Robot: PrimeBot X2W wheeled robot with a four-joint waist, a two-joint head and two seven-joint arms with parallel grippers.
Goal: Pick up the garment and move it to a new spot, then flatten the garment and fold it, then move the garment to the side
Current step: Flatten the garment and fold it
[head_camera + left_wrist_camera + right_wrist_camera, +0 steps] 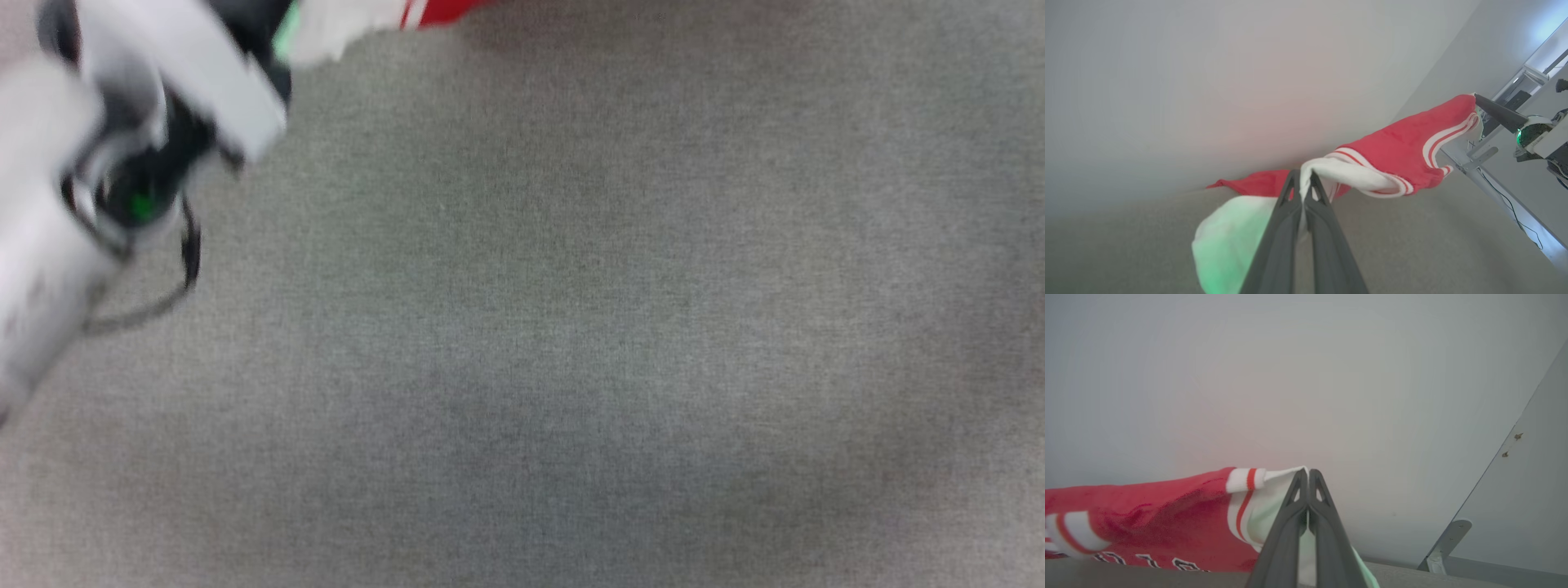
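Observation:
The garment, a red jersey with white sleeves and red-white striped trim, hangs stretched between my two grippers above the grey table. My left gripper is shut on a white sleeve, which droops below the fingers. My right gripper is shut on the other white sleeve edge, and the garment trails to its left with black-white lettering along the bottom. In the left wrist view the right gripper pinches the far striped corner. In the head view, the blurred left arm is at the upper left, beside a strip of the garment.
A grey fabric table surface spreads below. A pale wall stands behind the table. A metal frame with a bracket and a black cable runs along the right; the bracket is also in the right wrist view.

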